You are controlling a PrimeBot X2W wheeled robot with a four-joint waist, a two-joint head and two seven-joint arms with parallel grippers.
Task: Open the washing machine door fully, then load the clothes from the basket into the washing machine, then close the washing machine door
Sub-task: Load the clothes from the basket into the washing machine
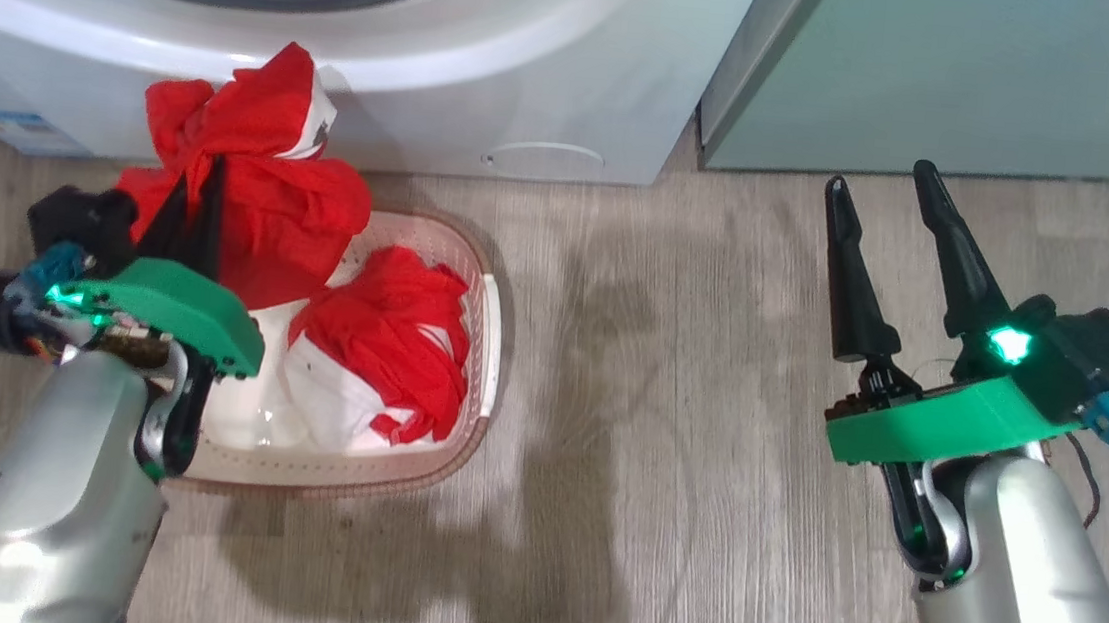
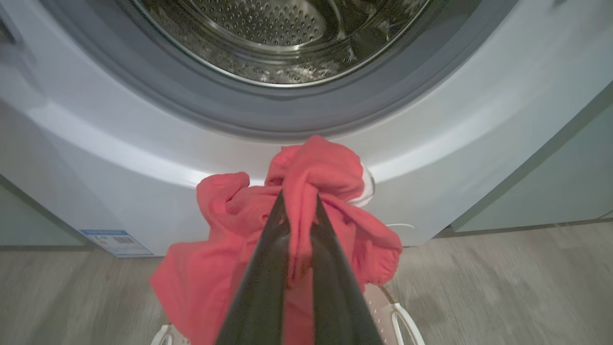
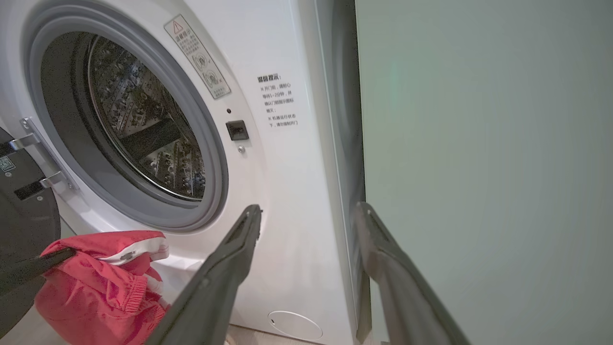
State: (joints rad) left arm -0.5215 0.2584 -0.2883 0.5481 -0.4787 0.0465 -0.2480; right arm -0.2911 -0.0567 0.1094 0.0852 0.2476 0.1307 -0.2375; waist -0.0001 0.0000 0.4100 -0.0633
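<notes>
Left pincer [image 2: 298, 197] clamps the clothes [image 2: 225, 268], with the mouth of the washing machine [image 2: 143, 158] just ahead of it. Fabric trailing beneath could snag the lip and pull free; right pincer [image 1: 879, 177] gapes.

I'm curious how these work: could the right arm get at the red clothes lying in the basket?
Probably yes. The right arm has its jaws open, with only bare floor between it and the clothes in the basket. The left arm, over the basket's far side, might crowd it.

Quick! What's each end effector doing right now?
Left end effector: shut on the clothes.
Right end effector: open, holding nothing.
</notes>
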